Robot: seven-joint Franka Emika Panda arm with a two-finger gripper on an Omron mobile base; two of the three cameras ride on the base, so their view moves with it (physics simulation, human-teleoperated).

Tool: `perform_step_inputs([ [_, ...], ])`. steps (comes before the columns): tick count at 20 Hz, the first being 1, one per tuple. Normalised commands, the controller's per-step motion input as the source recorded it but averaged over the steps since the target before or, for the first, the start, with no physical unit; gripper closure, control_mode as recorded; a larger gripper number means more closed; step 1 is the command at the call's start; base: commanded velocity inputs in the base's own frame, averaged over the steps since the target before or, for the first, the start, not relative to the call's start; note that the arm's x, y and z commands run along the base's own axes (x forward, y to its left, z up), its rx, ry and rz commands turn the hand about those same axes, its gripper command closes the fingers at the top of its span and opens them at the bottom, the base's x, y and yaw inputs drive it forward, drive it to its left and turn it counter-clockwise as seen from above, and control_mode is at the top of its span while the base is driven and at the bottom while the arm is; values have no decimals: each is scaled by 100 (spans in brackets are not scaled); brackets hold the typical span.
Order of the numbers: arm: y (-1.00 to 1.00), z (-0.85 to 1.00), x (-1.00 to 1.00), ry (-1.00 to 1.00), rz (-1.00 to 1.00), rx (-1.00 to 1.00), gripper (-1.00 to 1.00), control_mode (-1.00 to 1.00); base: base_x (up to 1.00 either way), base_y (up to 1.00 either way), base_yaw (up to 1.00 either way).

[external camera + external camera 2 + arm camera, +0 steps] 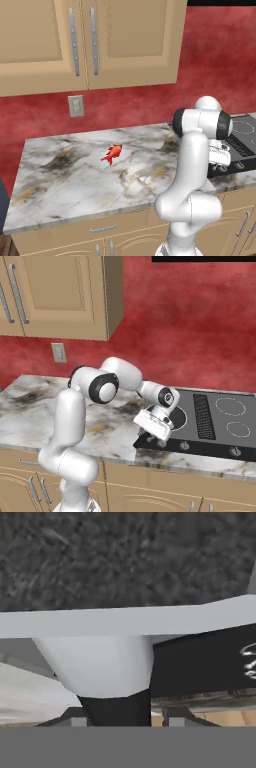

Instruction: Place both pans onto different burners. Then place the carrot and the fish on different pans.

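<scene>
Since the marble counter (60, 175) carries the fish, read your next reach along it. At its right end sits the dark cooktop (215, 428), and the arm is folded down over the cooktop's front-left corner, with the gripper (150, 431) low and close to the surface. You cannot tell from these views whether its jaws are parted or closed, nor whether they hold anything. The fish (113, 153) lies alone mid-counter, well apart from the gripper and off to its left, nearer the back edge than the front. Its long axis runs diagonally, front-left to back-right, so I'd judge you need a long leftward swing and a turned wrist.
</scene>
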Motion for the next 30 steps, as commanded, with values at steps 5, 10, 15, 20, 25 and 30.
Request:
perform_step_inputs([
  [5,-5,31,-27,2,0,8,-100,-100,0,0,0],
  [10,1,61,-34,0,4,7,-100,-100,0,0,0],
  [15,19,73,-39,-5,10,5,-100,-100,0,0,0],
  [20,63,12,-89,-19,12,-7,-100,-100,0,0,0],
  [25,48,37,-76,-31,4,8,-100,-100,0,0,0],
  [30,32,95,-32,-24,21,20,-100,-100,0,0,0],
])
